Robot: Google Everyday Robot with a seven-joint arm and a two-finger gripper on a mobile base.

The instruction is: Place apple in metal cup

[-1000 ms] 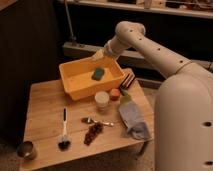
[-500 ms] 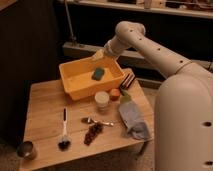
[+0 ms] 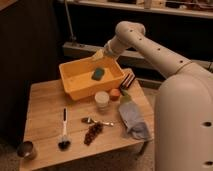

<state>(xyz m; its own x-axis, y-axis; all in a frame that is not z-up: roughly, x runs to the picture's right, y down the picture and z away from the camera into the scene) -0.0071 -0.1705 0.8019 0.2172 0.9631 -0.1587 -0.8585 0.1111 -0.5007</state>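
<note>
Nearest, at the front left corner of the wooden table (image 3: pixel 45 107), squat, cylindrical and dull grey: the metal cup (image 3: pixel 26 149). Farther in, smooth, round and orange-red, just beside a pale round jar (image 3: pixel 102 100): the apple (image 3: pixel 115 94). Beyond, a rectangular yellow plastic bin (image 3: pixel 75 82). Over its far rim, the gripper (image 3: pixel 98 55), jaws spread wide, gripping nothing.

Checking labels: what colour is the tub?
The tub is yellow, camera view; the gripper hangs above its far rim.
</note>
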